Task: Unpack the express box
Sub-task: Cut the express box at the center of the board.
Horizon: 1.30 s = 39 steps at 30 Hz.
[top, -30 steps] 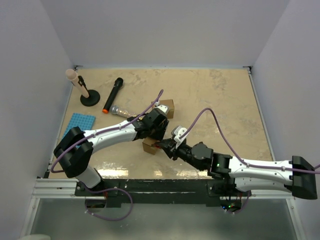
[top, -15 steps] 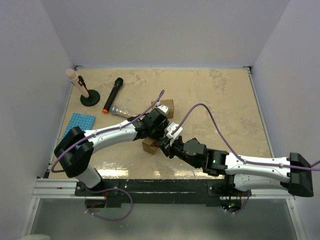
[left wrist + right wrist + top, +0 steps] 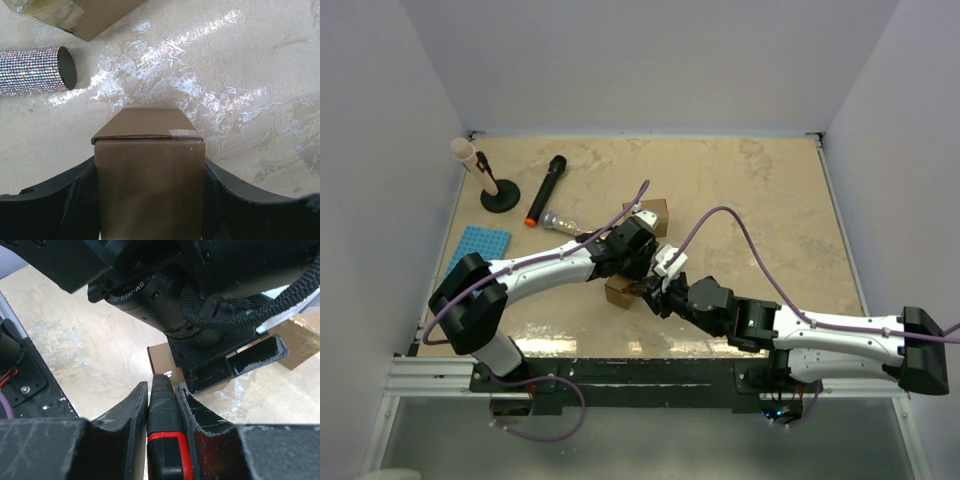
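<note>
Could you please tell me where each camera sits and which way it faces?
Top external: above, behind the bases, looking down at the table; left arm and right arm show.
Left wrist: looks down past left gripper clamping the small box.
Right wrist: looks along right gripper holding a black-red tool.
All share the small box.

From above, the small box (image 3: 617, 293) lies mostly hidden under the left gripper (image 3: 626, 276) and right gripper (image 3: 646, 290). The left wrist view cuts off its near end, the glittery tube's (image 3: 35, 70) left end and most of a second box (image 3: 100, 15). The right gripper's tool (image 3: 162, 410) is cut off below; whether its tip touches the box is unclear.
</note>
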{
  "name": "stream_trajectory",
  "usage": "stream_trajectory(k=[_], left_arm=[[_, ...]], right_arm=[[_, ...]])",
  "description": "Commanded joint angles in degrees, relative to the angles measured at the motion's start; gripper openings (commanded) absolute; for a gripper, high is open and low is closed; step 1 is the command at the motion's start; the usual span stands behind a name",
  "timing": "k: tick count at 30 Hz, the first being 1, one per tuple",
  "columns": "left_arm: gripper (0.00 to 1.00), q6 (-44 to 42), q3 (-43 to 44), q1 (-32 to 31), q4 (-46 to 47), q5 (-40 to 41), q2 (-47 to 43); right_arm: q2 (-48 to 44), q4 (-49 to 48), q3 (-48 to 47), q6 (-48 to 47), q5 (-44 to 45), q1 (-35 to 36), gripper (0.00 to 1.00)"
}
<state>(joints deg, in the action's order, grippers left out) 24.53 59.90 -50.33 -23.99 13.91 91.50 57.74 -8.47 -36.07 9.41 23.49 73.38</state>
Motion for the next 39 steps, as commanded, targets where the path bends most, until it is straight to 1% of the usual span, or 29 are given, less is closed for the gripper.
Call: stream_trajectory(k=[1,11,20,27,39], left_arm=[[0.27,0.69,-0.66,-0.04,-3.52,-2.31,2.98],[0.27,0.78,-0.66,-0.12,-3.61,-2.31,2.98],[0.27,0.08,-0.84,-0.12,-4.57,-1.17,2.63],[0.27,-0.19,-0.75,0.05,-4.66,-0.99,2.63],[0.27,-1.15,-0.92,0.75,-5.10,-0.55,2.10]], right_arm=[[-1.31,5.57,-0.66,-0.09,3.06,-0.52,0.00],[-2.98,7.76,-1.10,0.35,2.44,-0.52,0.00],[-1.57,8.29,-3.12,-0.27,1.39,-0.08,0.00],[0.10,10.93,-5.41,-0.71,0.33,0.35,0.00],[1.06,11.46,-6.11,-0.53,-0.46,0.44,0.00]])
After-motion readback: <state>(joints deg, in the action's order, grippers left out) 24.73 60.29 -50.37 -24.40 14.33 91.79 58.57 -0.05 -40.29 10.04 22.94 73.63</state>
